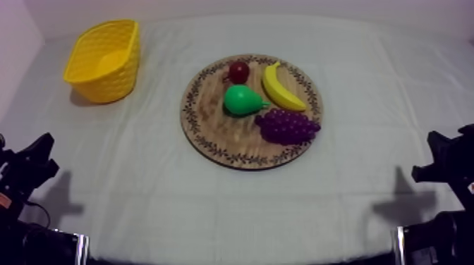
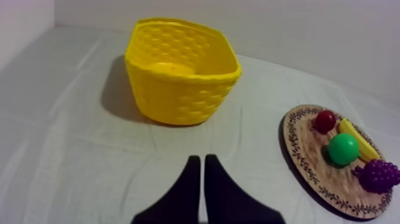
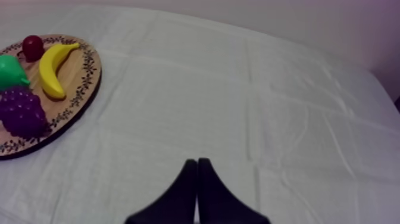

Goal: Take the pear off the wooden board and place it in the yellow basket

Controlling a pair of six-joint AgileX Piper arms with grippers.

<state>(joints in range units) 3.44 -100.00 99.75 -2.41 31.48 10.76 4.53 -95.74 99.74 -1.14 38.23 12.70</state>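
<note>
Top view, board: round and wooden, with a patterned rim; it lies flat near the middle of the cloth.
Top view, pear: green, lying on its side at the middle of the board, with its narrow end toward the banana.
Top view, small red fruit: on the board's far part, just behind the pear.
Top view, banana: on the board, on the pear's right.
Top view, grapes: purple, on the board's right near part, close to the pear.
Top view, basket: yellow and empty, well apart from the board, to its far left.
Left wrist view, left gripper: my two fingers lie pressed together as a wedge and hold nothing; it sits over bare cloth, well short of the board.
Left wrist view, basket: upright and apart from the board, where the pear rests.
Right wrist view, right gripper: my fingers are closed together on nothing, over bare cloth, well apart from the board.
Right wrist view, pear: on the board, left of the banana, above the grapes.
</note>
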